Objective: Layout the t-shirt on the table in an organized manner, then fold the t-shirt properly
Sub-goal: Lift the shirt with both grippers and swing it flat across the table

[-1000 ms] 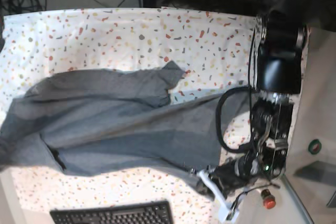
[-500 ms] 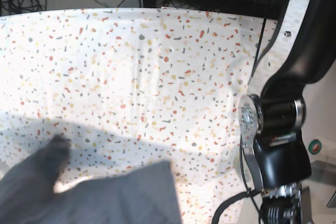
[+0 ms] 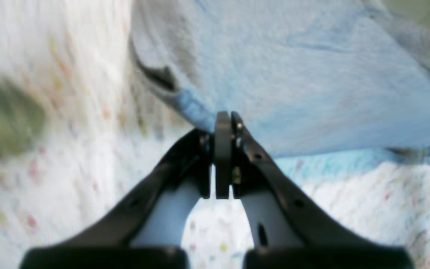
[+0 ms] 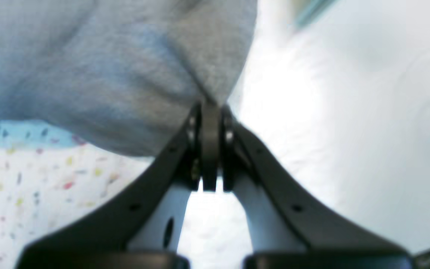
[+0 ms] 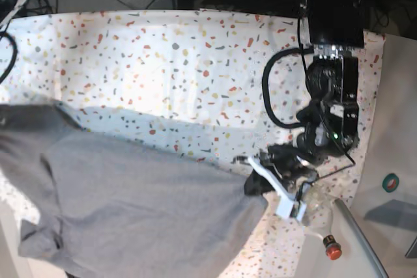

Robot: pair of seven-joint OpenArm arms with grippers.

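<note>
The t-shirt (image 5: pixel 137 213) hangs over the speckled bench across the lower left of the base view, left claw (image 3: pixel 223 123) and right claw (image 4: pixel 209 108) each clamped on its edge; layout step, next needs an even outward pull.

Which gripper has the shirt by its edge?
Both: the grey t-shirt edge runs into the left gripper's shut jaws. The right gripper pinches the grey edge too.

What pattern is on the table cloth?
White with red, yellow, orange and grey flecks on the table; clearest in the base view.
</note>
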